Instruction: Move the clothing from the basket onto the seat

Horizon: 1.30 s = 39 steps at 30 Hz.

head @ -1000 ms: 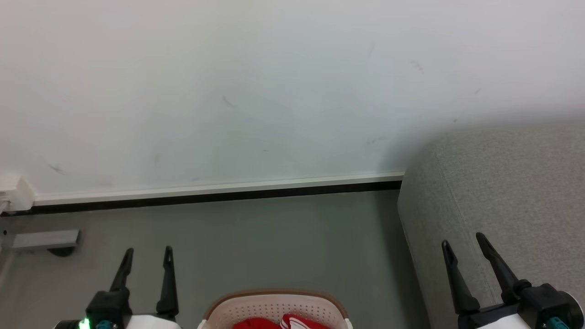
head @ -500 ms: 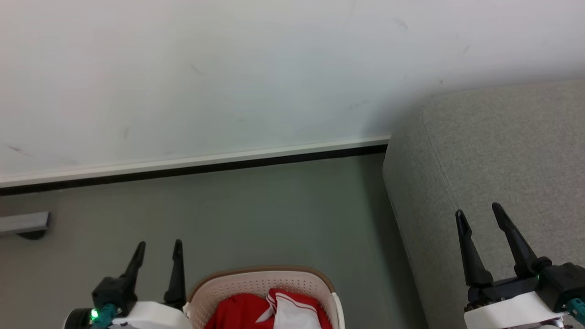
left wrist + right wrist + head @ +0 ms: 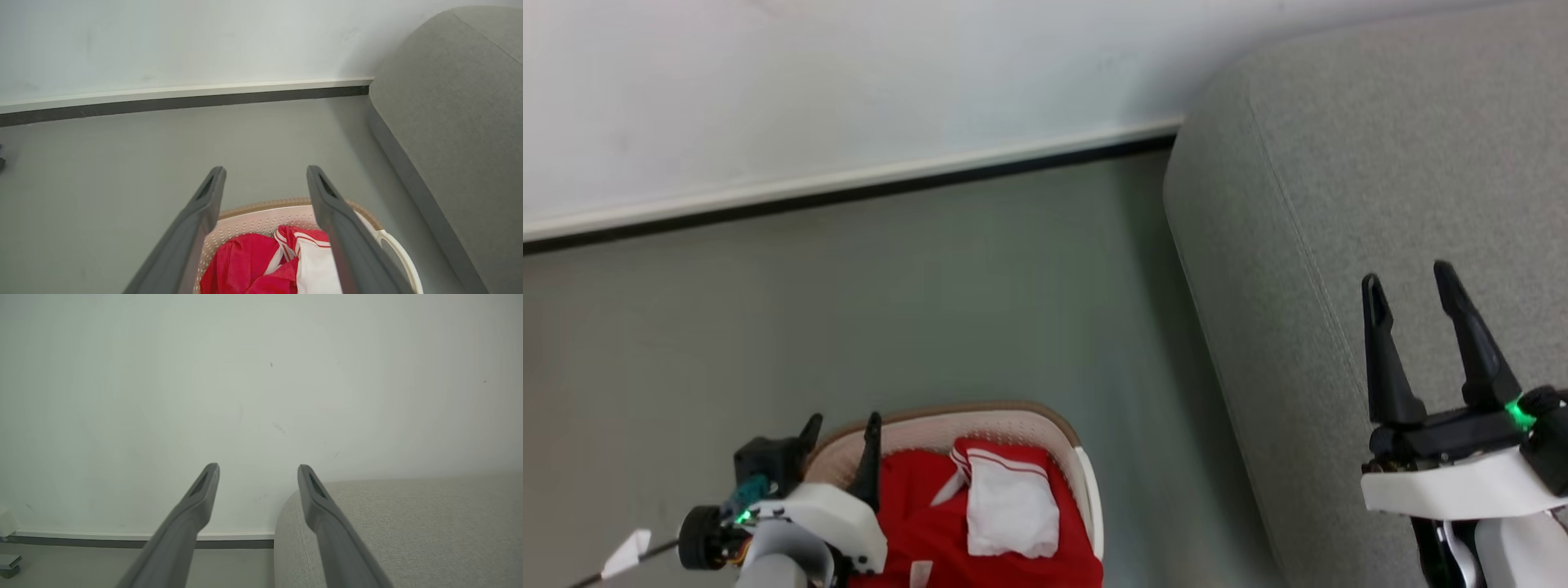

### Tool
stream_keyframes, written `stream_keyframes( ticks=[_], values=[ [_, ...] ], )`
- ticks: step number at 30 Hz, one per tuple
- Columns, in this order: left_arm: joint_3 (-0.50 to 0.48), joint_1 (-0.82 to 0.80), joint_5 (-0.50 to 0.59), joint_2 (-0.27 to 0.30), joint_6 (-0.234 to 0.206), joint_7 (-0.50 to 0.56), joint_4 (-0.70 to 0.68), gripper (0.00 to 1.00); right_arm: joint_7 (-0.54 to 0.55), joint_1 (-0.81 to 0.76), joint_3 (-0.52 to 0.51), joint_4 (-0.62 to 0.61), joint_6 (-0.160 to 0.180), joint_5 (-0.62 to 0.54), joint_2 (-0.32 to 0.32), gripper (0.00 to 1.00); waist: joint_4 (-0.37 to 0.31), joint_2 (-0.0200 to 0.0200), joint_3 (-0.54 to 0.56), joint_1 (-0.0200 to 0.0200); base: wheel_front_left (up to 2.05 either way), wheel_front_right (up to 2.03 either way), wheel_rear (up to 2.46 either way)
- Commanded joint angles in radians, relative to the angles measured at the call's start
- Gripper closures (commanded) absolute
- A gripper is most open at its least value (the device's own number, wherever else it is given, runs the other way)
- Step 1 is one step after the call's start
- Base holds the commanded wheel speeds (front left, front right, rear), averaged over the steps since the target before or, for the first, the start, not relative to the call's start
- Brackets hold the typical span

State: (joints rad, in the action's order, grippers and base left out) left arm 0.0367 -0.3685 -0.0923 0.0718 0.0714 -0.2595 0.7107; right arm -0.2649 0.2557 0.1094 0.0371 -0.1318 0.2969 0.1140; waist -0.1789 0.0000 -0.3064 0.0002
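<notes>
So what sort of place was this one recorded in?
Most likely a domestic-style room, perhaps a staged one: a grey fabric sofa against a plain white wall with a skirting board, and a laundry basket of red clothing on a smooth grey floor.

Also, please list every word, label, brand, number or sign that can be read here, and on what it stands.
None can be read.
The clothing in the basket shows only white stripes and a white panel, no print.
A small pale tag on the red fabric, at the bottom edge of the head view, is too small to read.
The seat, the wall and the floor show no writing.
</notes>
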Motion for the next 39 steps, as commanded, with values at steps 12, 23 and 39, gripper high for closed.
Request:
stream_keyframes(
  ticks=[12,23,39],
  values=[
    [0.052,-0.193,-0.019,0.038,0.042,0.065,0.283,0.0,0.001,0.119,-0.009,-0.074,0.002,0.075,-0.039,0.0,-0.098,0.0,-0.197,-0.0002,0.0,0.0,0.0],
    [0.116,-0.349,0.005,0.098,0.055,0.148,0.49,0.0,0.001,0.225,0.017,-0.138,0.002,0.12,-0.062,0.0,-0.186,0.0,-0.37,-0.0002,0.0,0.0,0.0],
    [0.162,-0.46,0.032,0.208,0.018,0.276,0.566,0.0,0.001,0.28,-0.005,-0.243,0.002,0.204,-0.065,0.0,-0.272,0.0,-0.553,-0.0002,0.0,0.0,0.0]
  ],
)
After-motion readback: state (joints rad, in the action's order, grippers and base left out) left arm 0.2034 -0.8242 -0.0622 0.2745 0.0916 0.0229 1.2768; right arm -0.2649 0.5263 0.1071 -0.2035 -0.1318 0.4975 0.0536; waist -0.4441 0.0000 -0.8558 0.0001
